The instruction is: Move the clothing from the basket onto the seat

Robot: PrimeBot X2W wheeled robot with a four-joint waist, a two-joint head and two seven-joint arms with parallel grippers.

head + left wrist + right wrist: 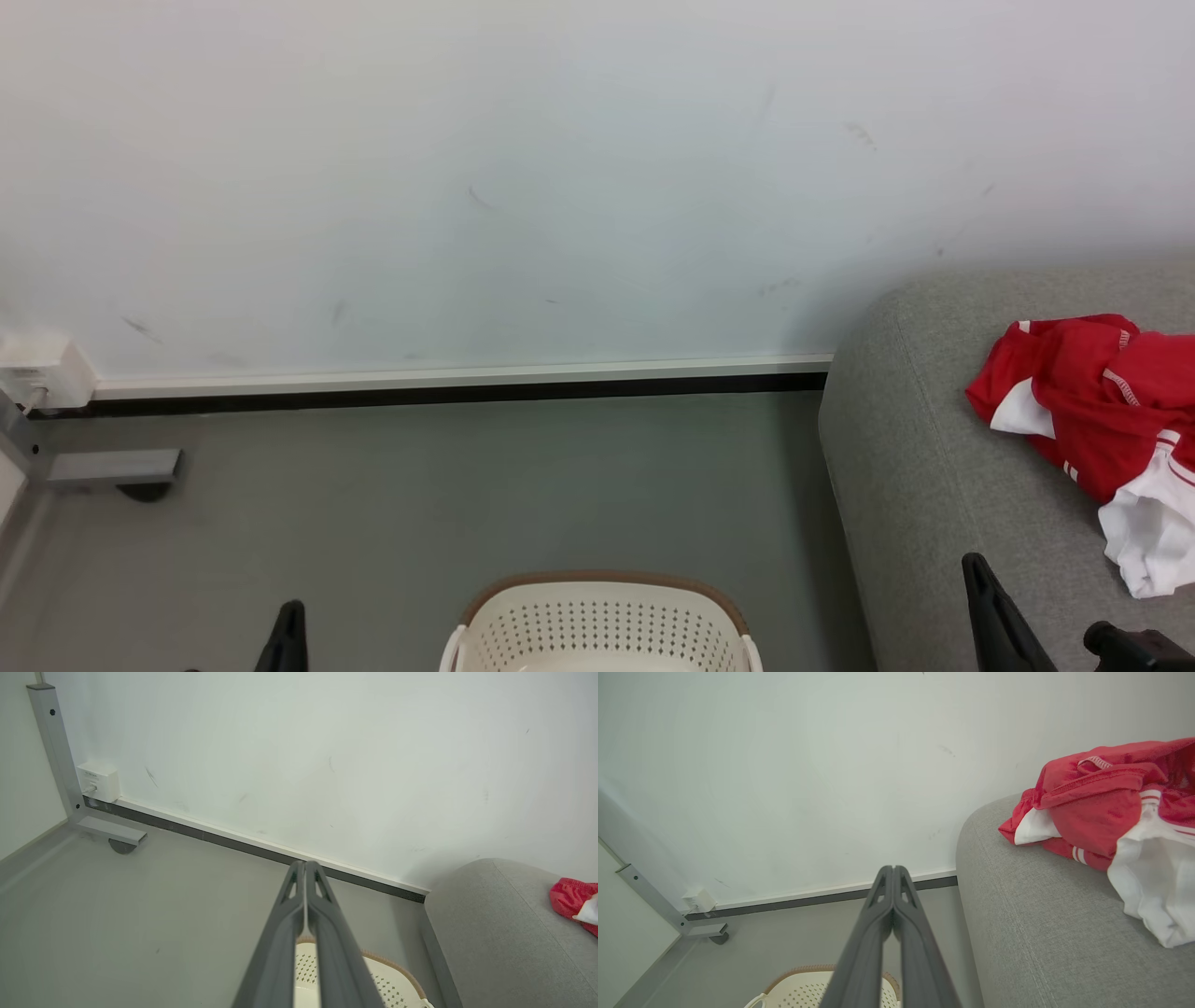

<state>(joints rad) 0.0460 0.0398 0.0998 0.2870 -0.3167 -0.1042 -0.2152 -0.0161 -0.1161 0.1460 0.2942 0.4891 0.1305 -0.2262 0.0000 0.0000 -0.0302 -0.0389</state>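
Pale, scuffed wall (467,187) runs across the far side, meeting a grey floor (467,485) along a white and black skirting strip. At the right stands the seat (915,448), a light grey upholstered cushion with a rounded far-left corner. The clothing (1102,420) lies on it in a crumpled heap of red fabric with white panels and stripe trim, well in from the cushion's left edge and running off the right of the head view. The basket (602,621) sits on the floor at the near middle, just left of the seat. Its brown rim and perforated cream far wall show, but its bottom is cut off, so I cannot tell whether any garment is left inside. The left gripper (304,868) has its two dark fingers pressed together on nothing, pointing over the basket's rim toward the wall. The right gripper (893,870) is likewise pressed together and empty, over the seat's cushion near the heap. A metal frame foot (112,467) and a small white wall box (37,369) sit at the far left. My judgement is that the risk lies with the right arm, whose fingers are near the heap's white hem: a careless sweep could snag the cloth and drag it off the cushion. Reaching into the basket with the fingers pressed together would only push the fabric down.
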